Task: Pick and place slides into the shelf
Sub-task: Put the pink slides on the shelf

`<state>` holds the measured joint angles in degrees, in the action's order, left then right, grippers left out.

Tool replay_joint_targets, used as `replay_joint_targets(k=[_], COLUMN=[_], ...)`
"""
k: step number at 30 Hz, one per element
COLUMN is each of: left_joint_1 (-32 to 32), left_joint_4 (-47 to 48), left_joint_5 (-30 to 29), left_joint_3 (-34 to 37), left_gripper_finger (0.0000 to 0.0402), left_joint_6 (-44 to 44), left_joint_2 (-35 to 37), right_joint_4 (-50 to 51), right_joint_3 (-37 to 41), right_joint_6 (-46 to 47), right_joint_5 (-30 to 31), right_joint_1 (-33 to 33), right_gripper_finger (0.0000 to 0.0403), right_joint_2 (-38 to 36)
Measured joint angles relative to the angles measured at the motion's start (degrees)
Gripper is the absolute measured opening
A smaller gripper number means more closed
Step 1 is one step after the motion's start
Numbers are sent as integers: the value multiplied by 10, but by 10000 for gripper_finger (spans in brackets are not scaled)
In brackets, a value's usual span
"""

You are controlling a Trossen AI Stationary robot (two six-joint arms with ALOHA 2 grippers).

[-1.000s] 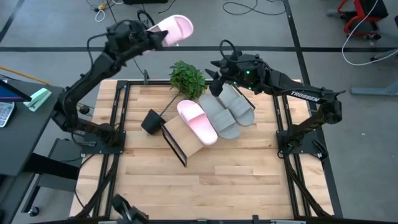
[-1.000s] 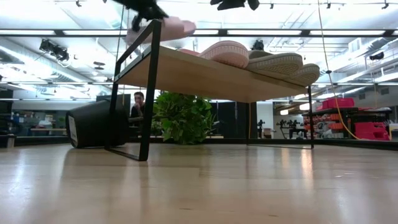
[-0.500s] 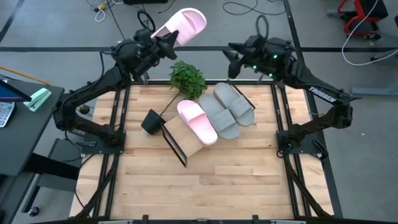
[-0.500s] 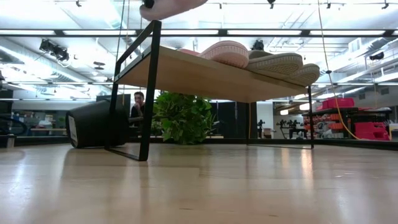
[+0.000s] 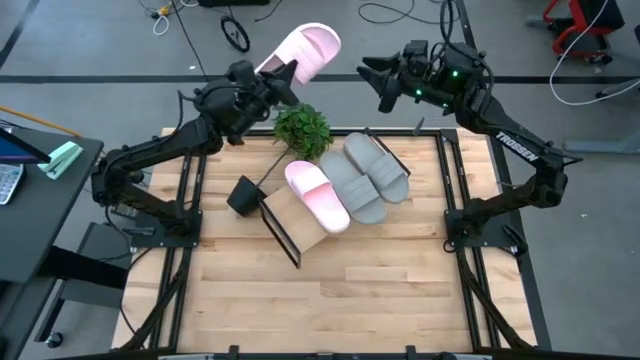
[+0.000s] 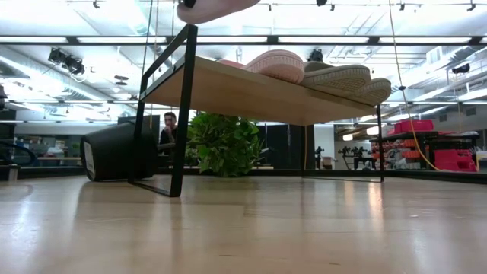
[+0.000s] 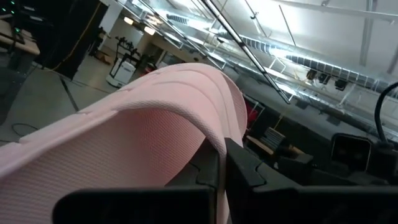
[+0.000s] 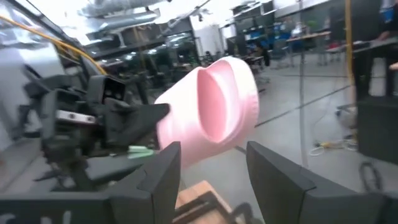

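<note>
Wood planks of the counter [image 5: 330, 290] carry the shelf [image 5: 300, 222], and the shelf serves as the landmark for all else. Raised well above and behind it hangs the fourth of the slides, a pink slide [image 5: 303, 49], with the left end effector [image 5: 268, 83] clamped tight on the edge of its strap. On the shelf lie the other three: a second pink slide [image 5: 317, 194] and two grey slides [image 5: 365, 177] side by side, which leaves bare board at the shelf's end nearest the left arm. A green plant [image 5: 301, 127] stands just behind the shelf, and a black object [image 5: 243, 194] lies beside the shelf's far-left corner.

The right end effector [image 5: 377, 78] hovers behind the shelf, jaws apart and holding nothing, facing the lifted slide. By my judgement the step in hand is the carry of the last slide, perhaps toward a handover; the next move calls for bringing it down onto the bare board, toe lined up with its neighbours.

From table height, only the sole of the lifted slide [image 6: 213, 9] shows above the shelf's frame, and a person [image 6: 169, 125] sits in the room behind. Neither appears from overhead. The right wrist camera shows the strap opening of the slide [image 8: 211, 109] framed between that arm's own open fingers [image 8: 160, 171].
</note>
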<state>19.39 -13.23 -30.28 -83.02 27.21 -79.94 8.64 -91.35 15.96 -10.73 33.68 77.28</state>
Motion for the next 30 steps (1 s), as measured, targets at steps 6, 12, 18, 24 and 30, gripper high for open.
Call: replay_joint_targets(k=[6, 12, 18, 24, 30], left_joint_1=[13, 40, 70, 82, 56], left_joint_4=[-1, -5, -42, -70, -182], left_joint_5=[29, 100, 171, 163, 70], left_joint_3=[0, 0, 0, 1, 0], left_gripper_finger=[11, 11, 11, 11, 11], left_joint_6=[-3, 22, 59, 97, 92], left_joint_2=[0, 0, 0, 0, -35], right_joint_4=[1, 12, 17, 16, 11], right_joint_3=[0, 0, 0, 0, 0], right_joint_6=[29, 43, 59, 44, -8], right_joint_5=[-39, -32, -12, 7, 7], right_joint_1=[30, 29, 29, 25, 38], right_gripper_finger=[187, 187, 187, 187, 187], right_joint_2=[0, 0, 0, 0, 0])
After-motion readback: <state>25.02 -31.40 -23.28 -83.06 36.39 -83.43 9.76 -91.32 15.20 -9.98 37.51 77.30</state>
